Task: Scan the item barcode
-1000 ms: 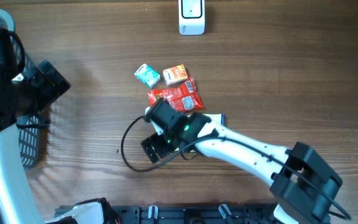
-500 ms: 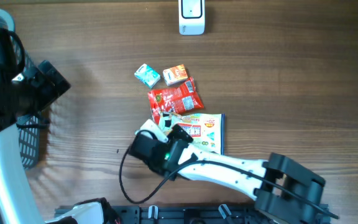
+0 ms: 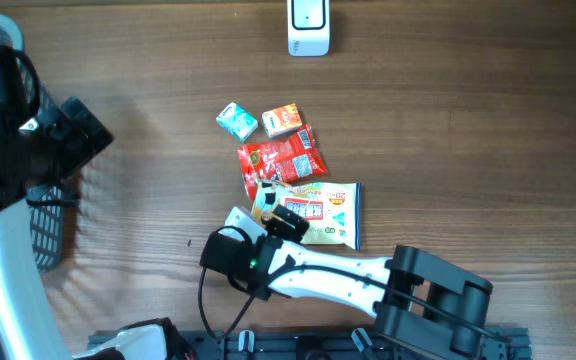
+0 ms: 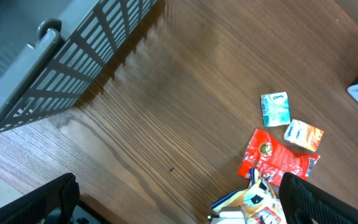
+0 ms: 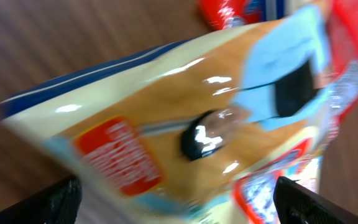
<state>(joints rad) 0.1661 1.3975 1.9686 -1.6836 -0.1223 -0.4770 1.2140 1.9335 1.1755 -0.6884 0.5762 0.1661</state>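
Note:
Several items lie mid-table: a teal box, an orange box, a red packet and a cream snack bag. My right gripper hangs open at the bag's left edge. In the right wrist view the blurred bag fills the frame ahead of the gripper, whose fingers stand apart. The left gripper is open and empty, high over the table's left side, looking at the pile. A white scanner stands at the far edge. No barcode is readable.
A grey wire basket sits at the left edge under the left arm; its wall shows in the left wrist view. A black cable loops off the right wrist. Bare wood surrounds the pile.
The right gripper has turned and come down a little at the cream bag's left edge, uncovering the bag. The left arm has stayed still.

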